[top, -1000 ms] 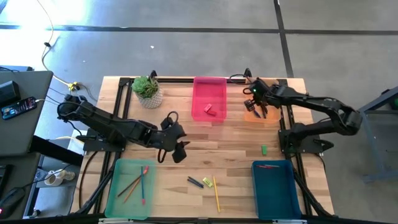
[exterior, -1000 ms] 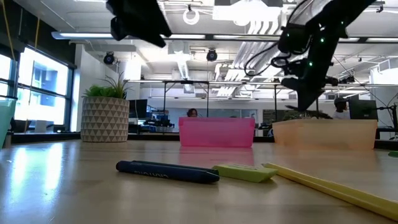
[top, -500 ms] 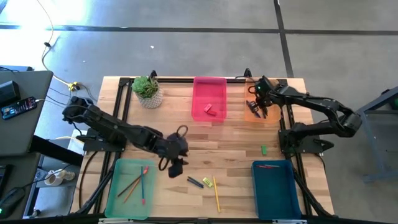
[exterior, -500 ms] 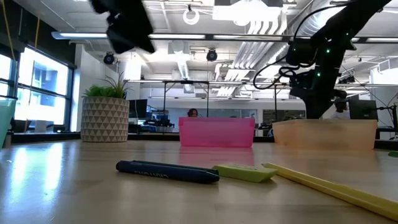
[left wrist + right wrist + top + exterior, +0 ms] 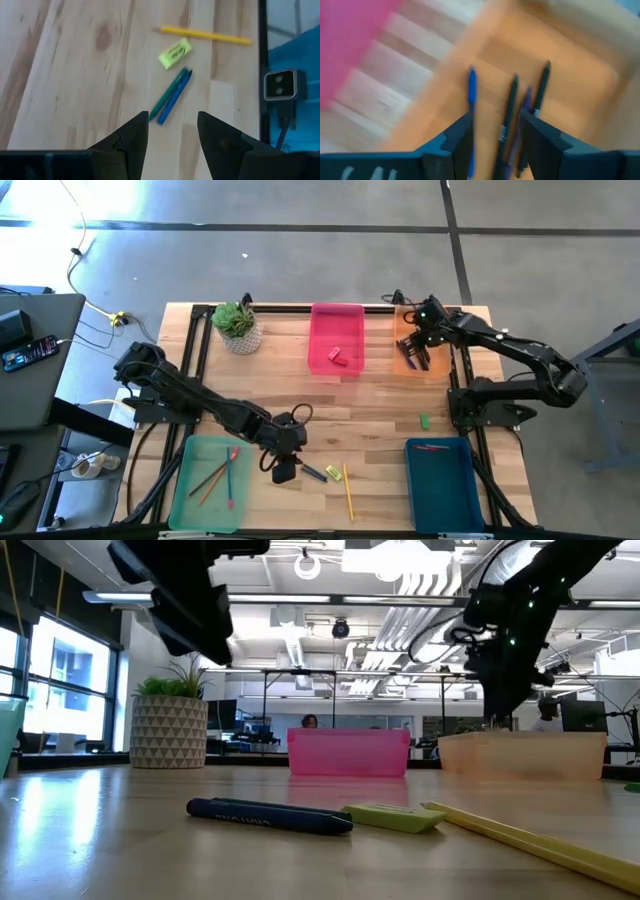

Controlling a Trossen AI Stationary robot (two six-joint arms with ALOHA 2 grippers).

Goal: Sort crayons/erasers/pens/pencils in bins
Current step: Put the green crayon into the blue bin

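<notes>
The left tool (image 5: pixel 285 471) hangs low over the tabletop (image 5: pixel 385 405) with its fingers (image 5: pixel 134 134) spread and nothing between them, just beside the near end of two short crayons (image 5: pixel 171 95), one green and one blue. These lie side by side and touching, their long axis running slantwise away from the tool. Beyond them sits a yellow eraser (image 5: pixel 175 53), and past it a yellow pencil (image 5: pixel 206 34) lying crosswise. Bare wood lies open around this group. To the left, the light green bin (image 5: pixel 209 469) holds pencils (image 5: pixel 218 472) pointing roughly along its length.

The pink bin (image 5: pixel 336 339) at the far edge holds two erasers. A green eraser (image 5: pixel 424 420) lies alone on open wood.

The right tool (image 5: pixel 413 352) hovers over the orange bin (image 5: pixel 404 360), fingers (image 5: pixel 451 141) apart and empty. Below it lie pens (image 5: pixel 507 116), blue, dark and purple, roughly parallel along the bin. The teal bin (image 5: pixel 444 471) holds a red stick (image 5: pixel 431 447) lying crosswise.
</notes>
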